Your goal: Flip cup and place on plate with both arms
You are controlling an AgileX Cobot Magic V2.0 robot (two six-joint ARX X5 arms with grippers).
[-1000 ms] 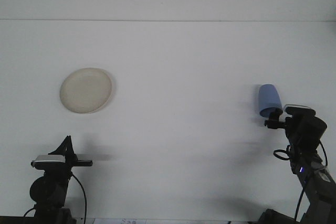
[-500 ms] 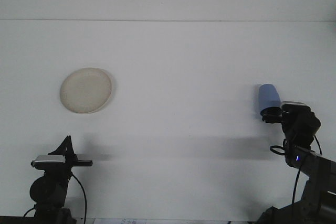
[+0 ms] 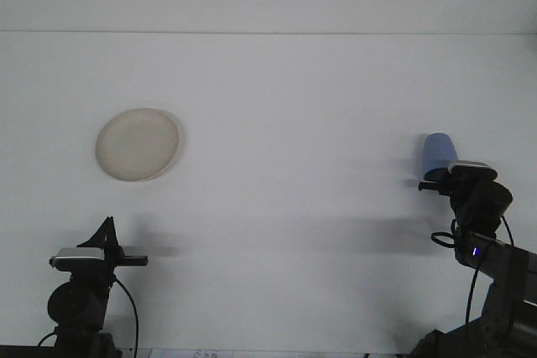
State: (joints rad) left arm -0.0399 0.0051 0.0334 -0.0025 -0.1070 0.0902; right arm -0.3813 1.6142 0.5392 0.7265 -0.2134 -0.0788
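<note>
The blue cup (image 3: 438,154) is at the right of the table, lying on its side with its closed end to the back and its mouth to the front. My right gripper (image 3: 436,180) reaches it from below and is shut on its lower rim, which the gripper hides. The cream plate (image 3: 137,143) lies flat at the left, far from the cup. Well below the plate, my left gripper (image 3: 109,236) rests near the front edge with nothing near it.
The white table's far edge (image 3: 268,33) runs across the top of the view. The right arm's wrist and cables (image 3: 482,232) rise from the lower right corner.
My right gripper moved in onto the cup's lower rim. The cup then shifted a little to the right and still lies on its side. The left arm and plate have not moved.
</note>
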